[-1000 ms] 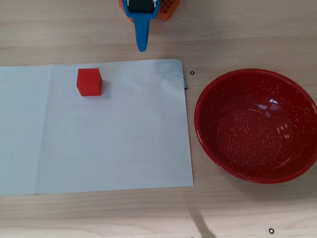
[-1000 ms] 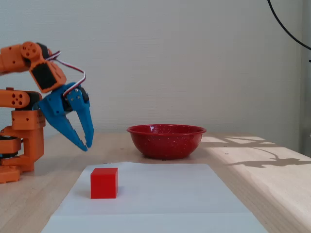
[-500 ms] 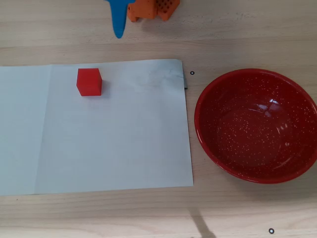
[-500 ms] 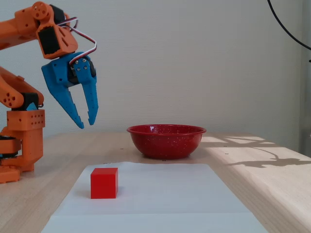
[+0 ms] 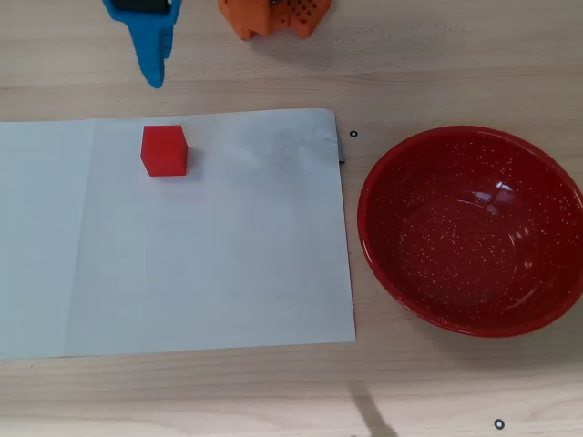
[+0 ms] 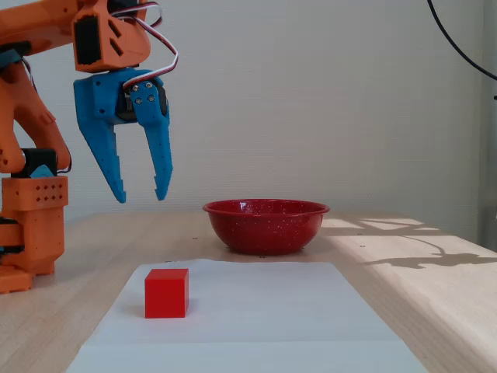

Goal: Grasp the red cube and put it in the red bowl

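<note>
The red cube [image 5: 165,151] sits on a white paper sheet [image 5: 200,246], in its upper left part in the overhead view. In the fixed view the red cube [image 6: 166,293] rests near the paper's front left. The red bowl [image 5: 471,230] stands on the wooden table to the right of the paper; in the fixed view the red bowl [image 6: 265,225] is farther back and empty. My blue gripper [image 6: 141,196] hangs well above the table, behind and above the cube, jaws open and empty. In the overhead view only the gripper's tip [image 5: 150,50] shows at the top edge.
The orange arm base [image 6: 29,225] stands at the left in the fixed view and at the top edge in the overhead view [image 5: 271,16]. Small black marks [image 5: 353,135] dot the wooden table. A wall rises behind the table.
</note>
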Controlling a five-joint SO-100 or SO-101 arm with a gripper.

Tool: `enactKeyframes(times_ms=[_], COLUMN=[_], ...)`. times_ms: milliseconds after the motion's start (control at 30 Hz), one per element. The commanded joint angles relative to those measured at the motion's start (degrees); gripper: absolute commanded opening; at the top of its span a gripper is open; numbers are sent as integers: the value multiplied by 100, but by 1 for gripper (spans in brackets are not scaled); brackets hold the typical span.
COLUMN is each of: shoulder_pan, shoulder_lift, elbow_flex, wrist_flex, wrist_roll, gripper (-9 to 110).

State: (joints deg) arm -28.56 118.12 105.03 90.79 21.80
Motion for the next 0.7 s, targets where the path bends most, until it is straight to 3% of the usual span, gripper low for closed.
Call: enactKeyframes(times_ms=[0,167,300,667], shoulder_pan=[-158,-229,-229,-325], shoulder_lift=[9,-308,-571,-1327], elbow_flex=[-765,-888,-844,-729], wrist_flex=[193,325,114,-562], wrist_roll=[158,396,396,536], gripper=[27,45,52,57])
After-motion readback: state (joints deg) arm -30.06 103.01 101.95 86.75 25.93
